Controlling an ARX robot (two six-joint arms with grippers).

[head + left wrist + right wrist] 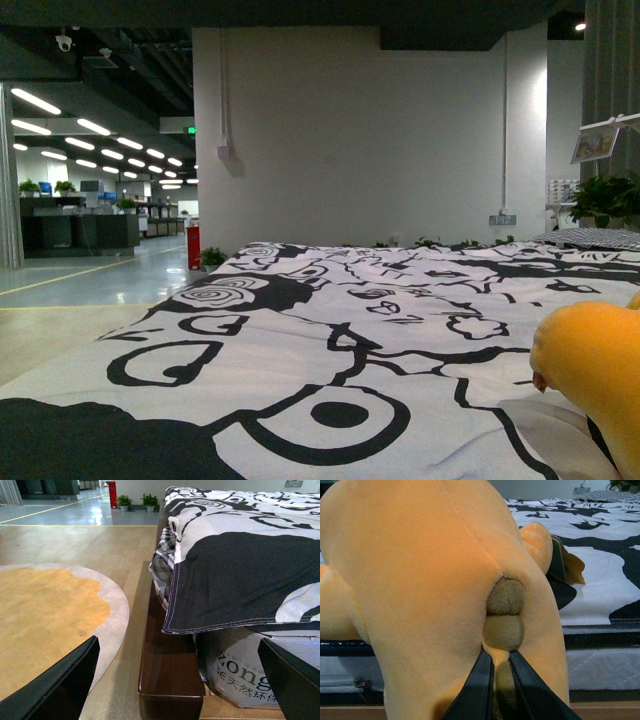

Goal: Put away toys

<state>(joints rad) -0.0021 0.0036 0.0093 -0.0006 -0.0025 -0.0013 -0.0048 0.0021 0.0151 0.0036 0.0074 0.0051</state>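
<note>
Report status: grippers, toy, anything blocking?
Left gripper open, empty, low beside the bed frame. Right gripper shut on orange plush toy. Nothing seen blocking.

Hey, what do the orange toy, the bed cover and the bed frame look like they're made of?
The toy: soft plush fabric, matte and fuzzy, with a stitched seam. The cover: woven cloth, likely cotton, matte, printed black and white, with a stitched hem. The frame: probably lacquered wood or veneer, dark brown and glossy, judging by the reflections.

Left pincer (177, 642) gapes wide; right pincer (500, 654) is pinched on the plush toy (420, 570).
</note>
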